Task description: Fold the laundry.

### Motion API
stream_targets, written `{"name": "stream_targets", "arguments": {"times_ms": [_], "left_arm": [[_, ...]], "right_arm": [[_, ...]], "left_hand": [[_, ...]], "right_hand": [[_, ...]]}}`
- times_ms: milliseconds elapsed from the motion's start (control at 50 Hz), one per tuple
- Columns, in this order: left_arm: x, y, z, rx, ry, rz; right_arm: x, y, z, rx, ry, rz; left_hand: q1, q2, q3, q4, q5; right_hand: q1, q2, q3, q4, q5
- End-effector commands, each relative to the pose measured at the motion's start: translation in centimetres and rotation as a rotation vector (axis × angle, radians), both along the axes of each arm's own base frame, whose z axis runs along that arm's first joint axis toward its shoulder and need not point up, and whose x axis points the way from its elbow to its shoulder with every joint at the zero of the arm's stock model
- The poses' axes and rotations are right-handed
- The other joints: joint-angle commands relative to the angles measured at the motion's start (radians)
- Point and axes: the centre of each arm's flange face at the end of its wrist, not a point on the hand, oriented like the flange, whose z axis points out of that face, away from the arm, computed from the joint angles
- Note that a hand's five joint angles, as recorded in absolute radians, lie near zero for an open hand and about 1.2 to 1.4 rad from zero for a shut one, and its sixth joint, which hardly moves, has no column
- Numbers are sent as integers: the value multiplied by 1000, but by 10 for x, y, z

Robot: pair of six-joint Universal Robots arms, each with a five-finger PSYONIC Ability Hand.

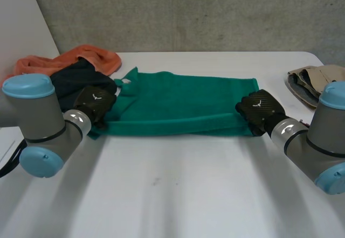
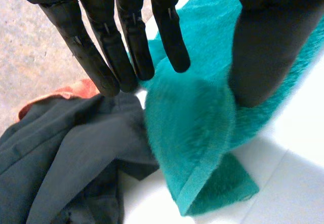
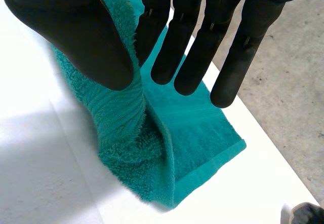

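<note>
A green towel [image 1: 183,103] lies folded lengthwise across the white table [image 1: 178,184]. My left hand [image 1: 96,102] is at its left end. In the left wrist view the fingers [image 2: 126,36] are straight and spread away from the thumb [image 2: 268,46], and the towel's corner fold [image 2: 192,122] bulges up loose between them. My right hand [image 1: 260,107] is at the towel's right end. There the thumb [image 3: 76,36] and fingers [image 3: 202,41] pinch a raised ridge of the towel [image 3: 126,117], which drapes down to the table.
A dark garment [image 1: 81,79] [image 2: 66,153] is heaped just beside my left hand, with an orange cloth [image 1: 81,57] behind it. A beige garment [image 1: 312,82] lies at the table's far right edge. The table's back edge runs close to the towel.
</note>
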Motion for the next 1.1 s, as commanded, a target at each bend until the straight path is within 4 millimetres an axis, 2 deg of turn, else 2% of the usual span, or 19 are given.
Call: {"name": "stream_targets", "arguments": {"times_ms": [20, 140, 400, 560, 720, 780, 800, 840, 900, 1000, 1020, 1080, 1100], "left_arm": [[11, -3, -5, 68, 2, 50], [20, -1, -11, 147, 29, 67], [51, -24, -12, 164, 45, 131], [44, -33, -21, 165, 53, 97], [32, -29, -23, 203, 59, 67], [31, -29, -24, 204, 61, 67], [30, -30, -22, 198, 62, 67], [31, -32, -19, 189, 63, 75], [40, -35, -9, 181, 65, 125], [48, -7, 19, 236, 43, 148], [49, 9, 33, 244, 25, 134], [49, 37, 48, 270, -44, 102], [49, 57, 53, 302, -112, 72]], "right_arm": [[-4, -6, 5, 0, -52, -37], [-4, -7, 2, 9, -53, -40], [-11, -14, 5, -3, -54, -62], [-11, -13, 5, -5, -53, -62], [-12, -13, 8, -12, -54, -64], [-13, -14, 9, -14, -54, -67], [-14, -14, 10, -14, -54, -69], [-15, -15, 12, -19, -53, -74], [-18, -15, 19, -30, -47, -80], [-30, -4, 40, -31, 57, -76], [-36, 7, 47, -11, 138, -61], [-47, 26, 51, 63, 273, -30], [-57, 40, 51, 136, 364, -8]], "left_hand": [[-103, -119, -128, -124, -125], [-174, -189, -199, -194, -195], [-171, -187, -196, -191, -192], [-121, -137, -146, -142, -143], [-65, -81, -90, -86, -87], [66, 50, 41, 46, 45], [314, 298, 289, 293, 292], [647, 631, 621, 626, 625], [648, 632, 623, 627, 626], [648, 632, 623, 627, 626], [648, 632, 623, 627, 626], [648, 632, 623, 627, 626], [648, 632, 623, 627, 626]], "right_hand": [[263, 217, 205, 198, 234], [263, 217, 205, 198, 234], [263, 217, 205, 198, 234], [263, 217, 205, 198, 234], [263, 217, 205, 198, 234], [263, 217, 205, 198, 234], [263, 217, 205, 198, 234], [263, 217, 205, 198, 234], [263, 217, 205, 198, 234], [263, 217, 205, 198, 234], [263, 217, 205, 198, 234], [263, 217, 205, 198, 234], [263, 217, 205, 198, 234]]}}
